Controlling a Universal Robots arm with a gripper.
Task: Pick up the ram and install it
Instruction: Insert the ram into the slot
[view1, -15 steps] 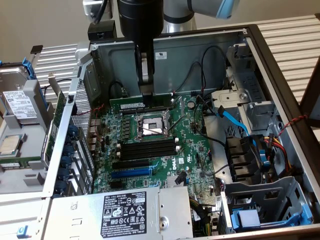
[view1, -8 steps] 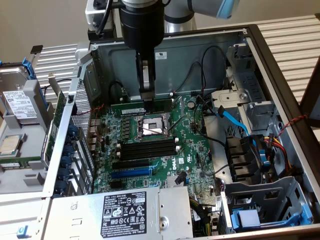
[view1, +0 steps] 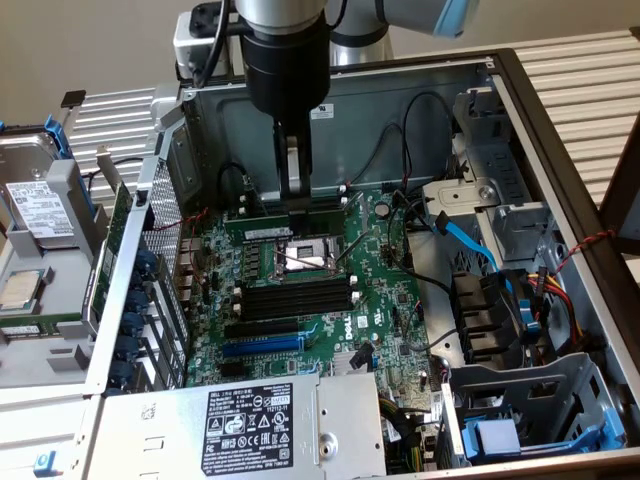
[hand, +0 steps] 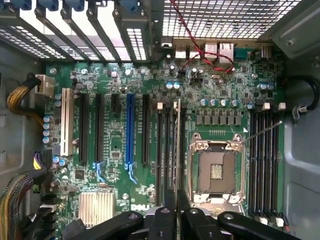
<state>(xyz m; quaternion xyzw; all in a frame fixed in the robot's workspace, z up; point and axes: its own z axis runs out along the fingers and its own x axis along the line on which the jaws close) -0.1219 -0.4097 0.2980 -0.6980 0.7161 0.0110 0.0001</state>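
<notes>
Since a ram (hand: 177, 145) surely seats edge-first, the gripper (hand: 177, 200) pinches it on edge, lengthwise over the black memory slots (hand: 161, 150) beside the socket (hand: 218, 170).

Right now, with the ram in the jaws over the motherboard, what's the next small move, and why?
Probably a small, straight lowering. The jaws are shut on the ram, which the wrist view shows edge-on, parallel to the black memory slots beside the CPU socket and over them. Whether it touches a slot I cannot tell.
</notes>
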